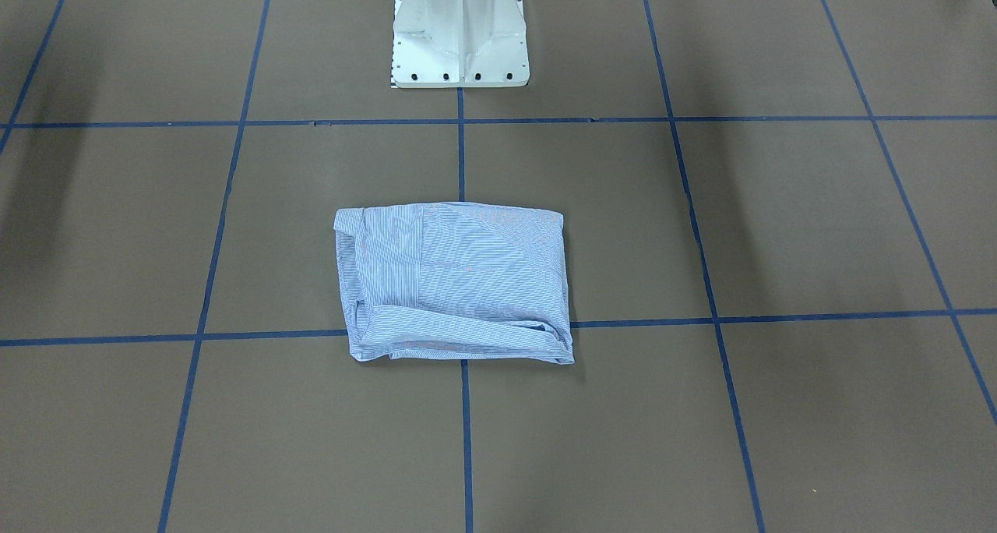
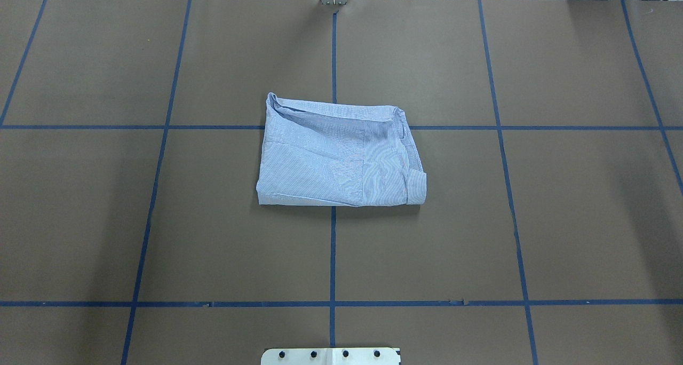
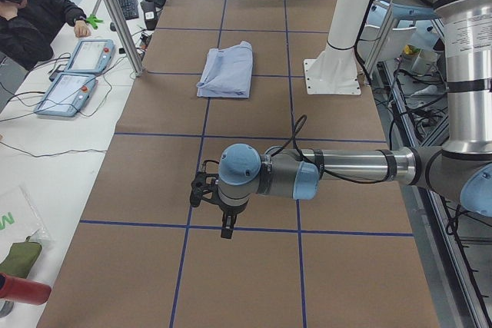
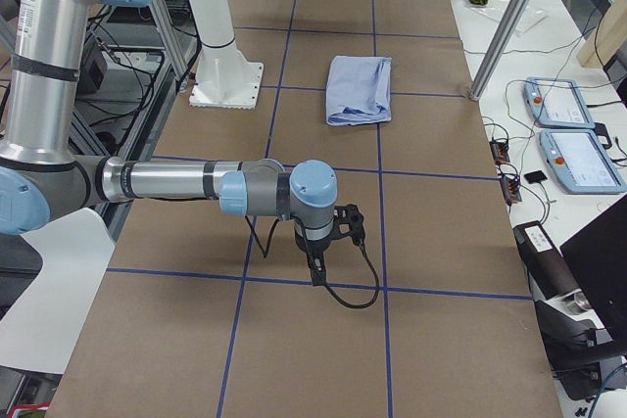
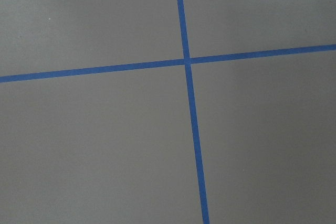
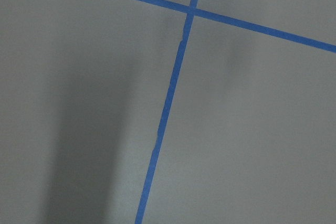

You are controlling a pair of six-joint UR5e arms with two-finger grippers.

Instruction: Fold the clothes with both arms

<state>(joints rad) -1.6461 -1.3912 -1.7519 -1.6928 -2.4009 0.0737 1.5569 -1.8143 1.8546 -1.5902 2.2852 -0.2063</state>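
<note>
Overhead exterior view has the shirt (image 2: 336,157) lying folded into a rough rectangle at the middle of my counter (image 2: 160,221). It sits across the centre tape line (image 2: 333,258) that runs out from my base, and its far edge overlaps the far cross line. One cuff (image 2: 416,186) is rolled over at the shirt's near right corner. The far edge shows bunched layers of cloth. Nothing of mine touches the shirt, and neither arm appears in this view or in the front-facing one. There the white pedestal (image 1: 459,34) stands well apart from the cloth.

From the camera at my left end, my left arm (image 3: 346,165) reaches out level over the counter, well apart from the shirt. My left tool (image 3: 227,228) points down, high above the counter. I cannot tell from this angle whether that tool is spread or pressed together.

From the camera at my right end, my right arm (image 4: 167,181) stretches out the same way. My right tool (image 4: 316,271) hangs downward, near a tape crossing, with a black cable looped beside it. I cannot tell its state either. It is likewise far from the shirt.

Both wrist cameras show only brown counter and a crossing of blue tape. The right one also shows a broad shadow.

An operator (image 3: 31,13) sits at the side bench near two pendants (image 3: 77,74).
</note>
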